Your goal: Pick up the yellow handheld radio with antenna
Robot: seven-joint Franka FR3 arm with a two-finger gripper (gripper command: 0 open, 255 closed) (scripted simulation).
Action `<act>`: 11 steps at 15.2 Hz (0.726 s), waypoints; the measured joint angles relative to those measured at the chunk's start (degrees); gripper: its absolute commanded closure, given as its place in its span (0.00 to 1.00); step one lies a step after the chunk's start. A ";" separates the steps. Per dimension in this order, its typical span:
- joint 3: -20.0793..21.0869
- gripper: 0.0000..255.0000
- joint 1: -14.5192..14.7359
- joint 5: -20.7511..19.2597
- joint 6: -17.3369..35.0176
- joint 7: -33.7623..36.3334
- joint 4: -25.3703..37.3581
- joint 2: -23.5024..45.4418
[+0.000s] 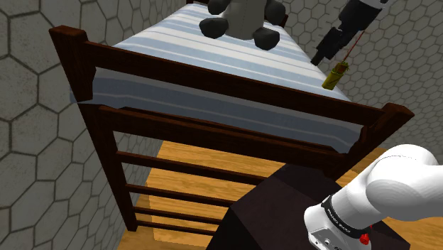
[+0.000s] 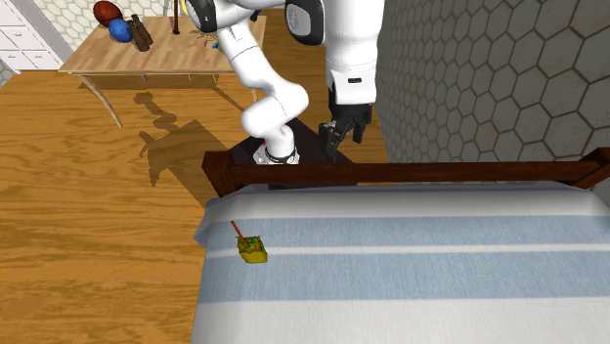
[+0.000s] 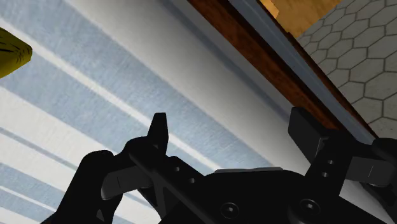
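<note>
My pincer stands wide open. Its two black fingers are well apart, with nothing between them and nothing touching them. It hangs over the bed near the dark rail, above the striped cover. In the shoulder view my pincer is just above the radio and apart from it.

There is one yellow handheld radio. It is a small blocky body with a greenish top, and one thin red antenna slants up from it. It lies on the cover close to the mattress edge at the second exterior view's left, some way in from the rail. In the shoulder view the radio sits at the right edge of the mattress. From my wrist I see a yellow corner of it, out beyond one finger and not between the two.

The cover looks like soft cloth, in long pale blue and white stripes. The bed frame is dark polished wood, with straight bars below it. One grey plush toy, rounded with dark paws, sits on the far part of the bed.

The walls carry grey hexagon tiles and the floor is grained orange wood. One light wooden table holds one reddish ball and one blue ball.
</note>
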 measured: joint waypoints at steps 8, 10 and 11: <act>-8.32 0.00 -1.71 -3.22 -0.68 -8.99 2.22 1.99; -11.64 0.00 -2.28 -4.43 -0.49 -12.48 3.22 3.22; -12.99 0.00 -2.42 -4.81 -0.98 -14.06 4.45 4.02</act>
